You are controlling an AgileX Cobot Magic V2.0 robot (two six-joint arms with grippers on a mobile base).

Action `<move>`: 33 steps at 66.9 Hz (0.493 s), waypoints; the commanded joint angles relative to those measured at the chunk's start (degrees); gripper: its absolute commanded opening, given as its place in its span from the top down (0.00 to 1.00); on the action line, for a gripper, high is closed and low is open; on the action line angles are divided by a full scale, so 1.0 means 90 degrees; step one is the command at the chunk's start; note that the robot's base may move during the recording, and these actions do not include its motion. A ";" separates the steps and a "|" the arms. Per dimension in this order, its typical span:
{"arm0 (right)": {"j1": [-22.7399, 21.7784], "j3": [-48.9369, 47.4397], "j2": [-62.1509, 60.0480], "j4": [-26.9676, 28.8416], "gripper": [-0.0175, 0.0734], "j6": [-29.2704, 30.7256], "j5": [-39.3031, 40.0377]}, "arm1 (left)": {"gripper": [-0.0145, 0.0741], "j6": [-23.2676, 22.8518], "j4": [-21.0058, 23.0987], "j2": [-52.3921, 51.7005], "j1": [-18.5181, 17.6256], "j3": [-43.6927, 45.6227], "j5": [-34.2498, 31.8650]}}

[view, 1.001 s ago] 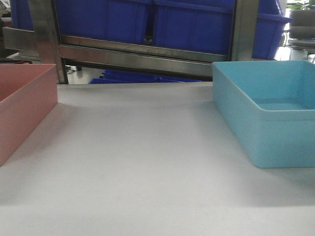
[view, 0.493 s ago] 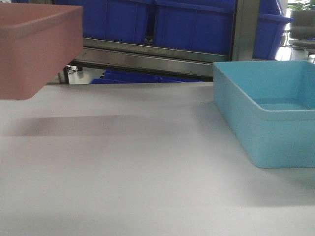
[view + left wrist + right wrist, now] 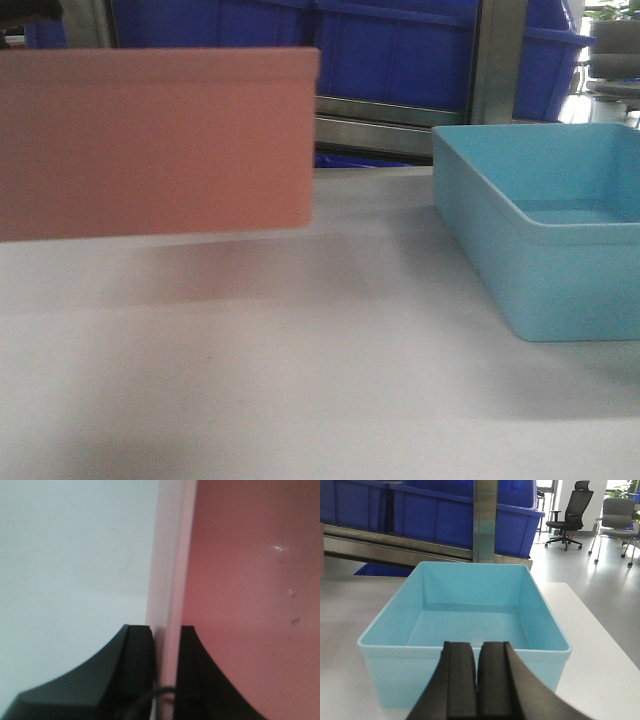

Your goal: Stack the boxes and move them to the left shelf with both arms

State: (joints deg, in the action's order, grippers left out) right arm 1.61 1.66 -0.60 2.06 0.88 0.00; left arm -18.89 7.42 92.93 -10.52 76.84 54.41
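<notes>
**Pink box airborne, blue box waiting**

Upper left of the front view, the pink box is up off the table, long side broadside to us. The left gripper is clamped over its wall. A second ago it sat at the far left edge; now it's swung towards centre. The blue box lies to its right, resting, unmoved. The right gripper points level towards it, short of its near rim, jaws together, holding nothing.

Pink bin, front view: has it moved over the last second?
Yes. The pink bin has risen off the table and travelled right, its right edge now much closer to the blue bin, which has not shifted.
</notes>
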 commanded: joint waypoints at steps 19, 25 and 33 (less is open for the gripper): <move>-0.0037 -0.0114 -0.0128 -0.0047 0.75 0.0042 0.0606 | 0.84 -0.1844 -0.0922 -0.0411 -0.1450 -0.1049 -0.1623; -0.0037 -0.0114 -0.0128 -0.0047 0.75 0.0042 0.0606 | 0.84 -0.2015 -0.0988 -0.0411 -0.1547 -0.1356 -0.1873; -0.0037 -0.0114 -0.0128 -0.0047 0.75 0.0042 0.0606 | 0.84 -0.2026 -0.0967 -0.0411 -0.1545 -0.1659 -0.2054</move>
State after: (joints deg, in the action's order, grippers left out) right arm 1.61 1.66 -0.60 2.06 0.88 0.00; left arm -35.51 -1.61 92.81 -23.88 61.66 40.89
